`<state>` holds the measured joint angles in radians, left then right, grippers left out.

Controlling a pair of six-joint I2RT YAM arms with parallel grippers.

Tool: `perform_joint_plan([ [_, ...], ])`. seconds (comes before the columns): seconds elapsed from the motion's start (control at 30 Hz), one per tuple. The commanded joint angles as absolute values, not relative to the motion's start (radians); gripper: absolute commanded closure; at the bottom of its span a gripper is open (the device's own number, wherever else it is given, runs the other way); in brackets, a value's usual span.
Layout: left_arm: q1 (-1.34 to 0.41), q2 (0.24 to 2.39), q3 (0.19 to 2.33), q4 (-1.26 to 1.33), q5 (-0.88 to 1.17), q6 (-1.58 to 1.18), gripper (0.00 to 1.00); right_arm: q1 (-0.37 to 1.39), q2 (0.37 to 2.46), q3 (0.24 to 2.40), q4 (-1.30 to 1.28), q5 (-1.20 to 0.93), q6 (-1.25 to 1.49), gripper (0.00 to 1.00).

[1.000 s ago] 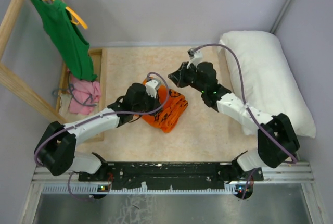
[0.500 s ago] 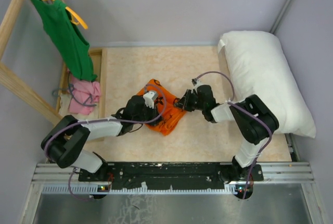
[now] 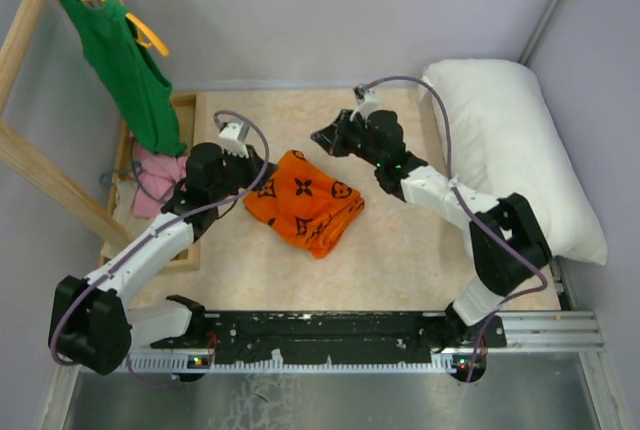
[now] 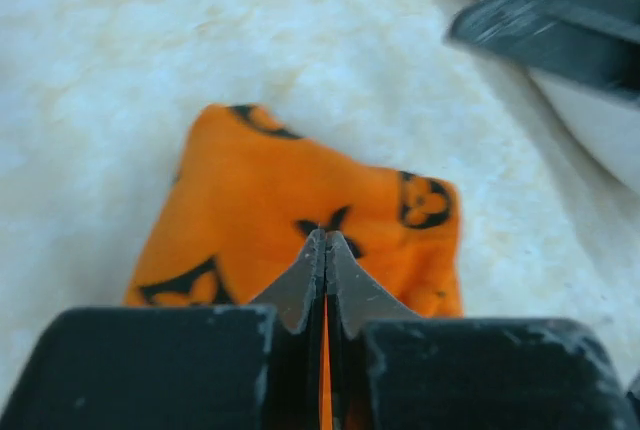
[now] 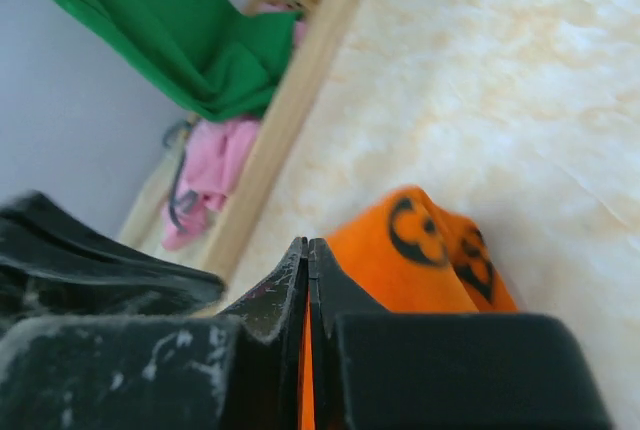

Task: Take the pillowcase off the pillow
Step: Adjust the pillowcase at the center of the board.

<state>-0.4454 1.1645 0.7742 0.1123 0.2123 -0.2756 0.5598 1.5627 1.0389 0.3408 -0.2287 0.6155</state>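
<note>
- Orange fleece on pale stone-pattern table (image 3: 260, 115): the pillowcase (image 3: 305, 202) lies crumpled in a loose heap at mid-table, black flower and circle motifs facing up, fully off the pillow (image 3: 510, 140)
- Bare and white, the pillow rests along the table's 3 o'clock edge, well apart from the orange heap
- Left gripper (image 3: 258, 176) sits just beside the heap at its 10 o'clock corner; the left wrist view shows the left gripper (image 4: 325, 245) with its two fingers pressed together, nothing pinched between them, and the pillowcase (image 4: 300, 200) spread beyond the tips. Whether the tips touch the fleece cannot be told
- Right gripper (image 3: 318, 137) is at the heap's 12 o'clock, clear of the fabric, its arm reaching in from the pillow side
- From the right wrist, the right gripper (image 5: 308, 250) shows fingers closed flat against each other and empty, with a fold of the pillowcase (image 5: 420, 250) behind them
- Off to the table's 9 o'clock side stands a wooden rack (image 3: 30, 30) – a green tank top (image 3: 130, 70) hangs from it on a yellow hanger (image 3: 150, 35), and a pink cloth (image 3: 160, 180) is bundled at its foot
- Seen from the right wrist, the green tank top (image 5: 200, 30) and pink cloth (image 5: 215, 165) fill the blurred far corner
</note>
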Motion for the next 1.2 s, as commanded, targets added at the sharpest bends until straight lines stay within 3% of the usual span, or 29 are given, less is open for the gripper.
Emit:
perform_joint_plan([
  [0.0,-0.319,1.210,0.614,0.184,0.316,-0.338,1.00,0.593,1.748,1.143,0.454,-0.275,0.689,1.00],
  [0.17,-0.218,1.403,0.424,0.558,0.345,-0.499,1.00,0.598,2.093,1.286,0.597,-0.448,0.769,1.00],
  [0.27,-0.195,1.524,0.402,0.648,0.377,-0.519,1.00,0.591,2.186,1.296,0.629,-0.472,0.788,1.00],
  [0.47,-0.187,1.573,0.481,0.621,0.422,-0.497,0.99,0.525,2.161,1.225,0.631,-0.437,0.763,1.00],
  [0.7,-0.189,1.606,0.788,0.380,0.411,-0.394,0.94,0.399,1.977,1.228,0.527,-0.380,0.694,1.00],
  [0.8,-0.189,1.598,0.877,0.291,0.392,-0.355,0.87,0.405,1.868,1.275,0.424,-0.326,0.599,0.79],
  [0.87,-0.188,1.560,0.900,0.244,0.377,-0.352,0.77,0.432,1.813,1.304,0.376,-0.307,0.551,0.75],
  [0.93,-0.188,1.501,0.895,0.199,0.361,-0.358,0.69,0.478,1.780,1.327,0.341,-0.287,0.510,0.79],
  [1.07,-0.187,1.346,0.824,0.098,0.307,-0.349,0.59,0.550,1.802,1.366,0.340,-0.379,0.524,1.00],
  [1.17,-0.187,1.239,0.736,0.039,0.300,-0.352,0.58,0.576,1.860,1.341,0.448,-0.458,0.626,1.00],
])
